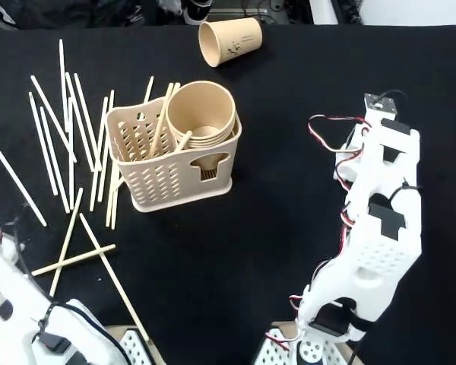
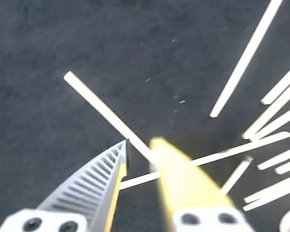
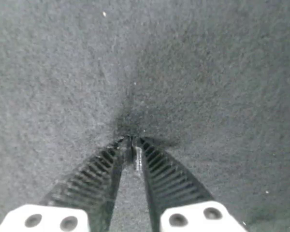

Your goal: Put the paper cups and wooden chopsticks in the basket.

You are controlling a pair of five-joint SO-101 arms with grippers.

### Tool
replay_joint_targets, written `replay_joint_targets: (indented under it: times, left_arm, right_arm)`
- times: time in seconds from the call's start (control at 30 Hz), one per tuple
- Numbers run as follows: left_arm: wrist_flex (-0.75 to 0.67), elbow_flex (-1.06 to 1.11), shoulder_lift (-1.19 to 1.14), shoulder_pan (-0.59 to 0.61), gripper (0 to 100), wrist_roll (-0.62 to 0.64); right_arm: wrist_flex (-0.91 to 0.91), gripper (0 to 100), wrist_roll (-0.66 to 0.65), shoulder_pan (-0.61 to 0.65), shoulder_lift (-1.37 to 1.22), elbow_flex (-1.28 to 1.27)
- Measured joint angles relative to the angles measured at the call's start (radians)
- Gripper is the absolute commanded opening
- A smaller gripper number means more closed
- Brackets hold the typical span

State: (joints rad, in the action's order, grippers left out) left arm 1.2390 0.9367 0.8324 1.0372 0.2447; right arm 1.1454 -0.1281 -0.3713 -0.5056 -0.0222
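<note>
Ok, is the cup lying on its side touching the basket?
Apart. The high view shows a strip of bare black table between the cup and the basket.

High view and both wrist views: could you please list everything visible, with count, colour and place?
Cloth: one, black, under everything.
Basket: one, beige, middle of the cloth.
Stacked paper cups: several nested, tan, upright in the basket.
Lying paper cup: one, tan, on its side beyond the basket.
Basket chopsticks: a few, pale wood, standing beside the stacked cups.
Loose chopsticks: over a dozen, pale wood, scattered beside the basket.
Robot arms: two, white, near side of the cloth.
Left gripper: grey and yellow fingers, open above the loose chopsticks.
Right gripper: dark fingers, shut, empty, over bare cloth.
</note>
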Motion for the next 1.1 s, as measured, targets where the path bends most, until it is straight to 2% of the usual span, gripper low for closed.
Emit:
replay_joint_targets:
  times: [0.13, 0.33, 0.43, 0.63, 0.8, 0.97, 1.1]
  left_arm:
    - [-0.051, 0.063, 0.005, 0.049, 28, -0.002]
    - [-0.29, 0.193, -0.089, 0.06, 26, -0.002]
    - [-0.356, 0.192, -0.203, 0.058, 26, -0.003]
    - [-0.381, 0.066, -0.511, 0.058, 18, -0.018]
    - [-0.39, -0.044, -0.706, 0.051, 2, -0.023]
    - [-0.391, -0.098, -0.747, 0.049, 3, -0.026]
    - [-0.381, -0.098, -0.666, 0.049, 3, -0.026]
  right_arm:
    - [0.0, 1.1, 0.0, 0.0, 0.0, 0.0]
    - [0.0, 1.1, 0.0, 0.0, 0.0, 0.0]
    - [0.0, 1.1, 0.0, 0.0, 0.0, 0.0]
    - [0.0, 1.1, 0.0, 0.0, 0.0, 0.0]
    - [0.0, 1.1, 0.0, 0.0, 0.0, 0.0]
    - [0.0, 1.1, 0.0, 0.0, 0.0, 0.0]
    - [0.0, 1.1, 0.0, 0.0, 0.0, 0.0]
